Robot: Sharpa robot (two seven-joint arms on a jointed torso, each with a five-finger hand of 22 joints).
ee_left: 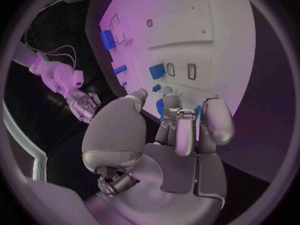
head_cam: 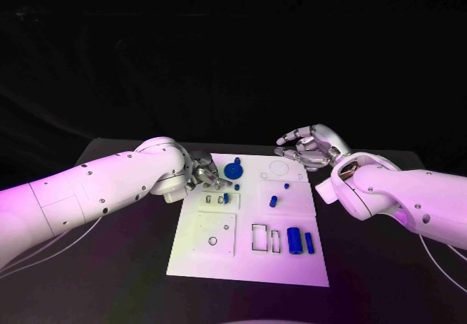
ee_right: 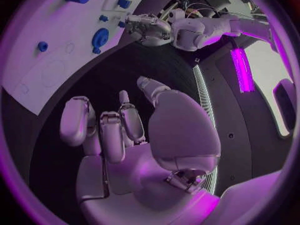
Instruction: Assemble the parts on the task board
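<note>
Left hand (head_cam: 202, 171) is hovering with fingers curled, holding nothing, just beside the blue disc (head_cam: 235, 169) (nearer than the right hand (head_cam: 310, 146), curled empty, off the board (head_cam: 209, 260)).

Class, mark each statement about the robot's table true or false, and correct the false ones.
1. The board is white. True.
2. The right hand grips a blue part. False: it holds nothing, its fingers curled off the board's far corner.
3. The left hand is at the board's far left edge, beside the blue disc. True.
4. All parts are red. False: they are blue, like the two cylinders near the board's right edge.
</note>
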